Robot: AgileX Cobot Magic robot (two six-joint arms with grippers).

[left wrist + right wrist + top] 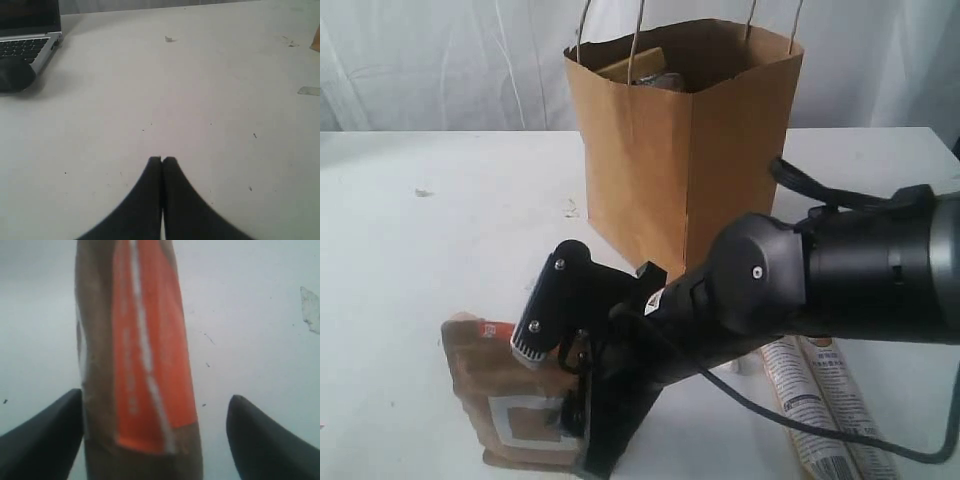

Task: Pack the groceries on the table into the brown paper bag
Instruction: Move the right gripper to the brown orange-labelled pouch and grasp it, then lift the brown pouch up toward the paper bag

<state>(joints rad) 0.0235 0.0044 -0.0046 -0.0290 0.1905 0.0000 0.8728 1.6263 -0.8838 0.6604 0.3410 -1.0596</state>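
The right gripper (156, 395) had its two black fingers spread wide on either side of the flat brown pouch with an orange strip and a white square label (470, 370). In the right wrist view one finger lay at the pouch's brown edge, though whether it touched could not be told. The other finger stood clear of the pouch with bare white table showing in the gap, so the pouch was straddled and not clamped. The pouch stood upright on the large white table (420, 270), near the front edge of the exterior view and left of middle, with the black right arm reaching across and covering its right side. Behind it, well apart, stood the tall plain kraft-paper bag with thin pale string handles (640, 160), upright with its mouth open. A tan flat-edged thing (632, 66) and something darker showed just inside its rim, too dim to name. To the right of the arm, near the front edge, the long beige printed packet (830, 390) lay flat on the table. The left gripper (162, 159) had its dark fingers pressed together with nothing between them, over bare table. In its wrist view a silver laptop (25, 42) and a dark rounded object (15, 75) sat just beside each other at the far corner.
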